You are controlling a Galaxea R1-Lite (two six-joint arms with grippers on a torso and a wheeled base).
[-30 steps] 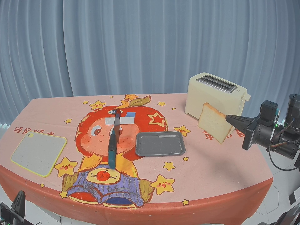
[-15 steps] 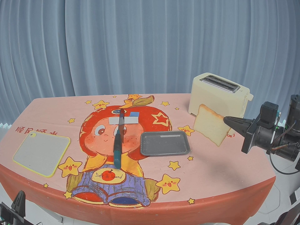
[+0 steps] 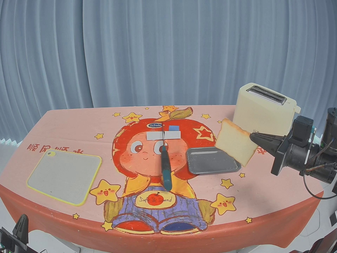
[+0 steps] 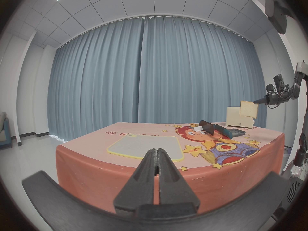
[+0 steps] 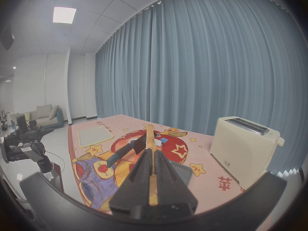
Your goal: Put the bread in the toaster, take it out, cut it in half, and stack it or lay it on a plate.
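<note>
The right hand is pointing level across the counter, pinching the edge of a pale, brown-crusted bread slice that is hanging tilted beyond its tips, beside the toaster. The left hand is sitting pressed together.

We log pink cartoon tablecloth | blue-grey curtain at 12 o'clock behind it | white strip mid-cloth, blue block at its 1 o'clock
</note>
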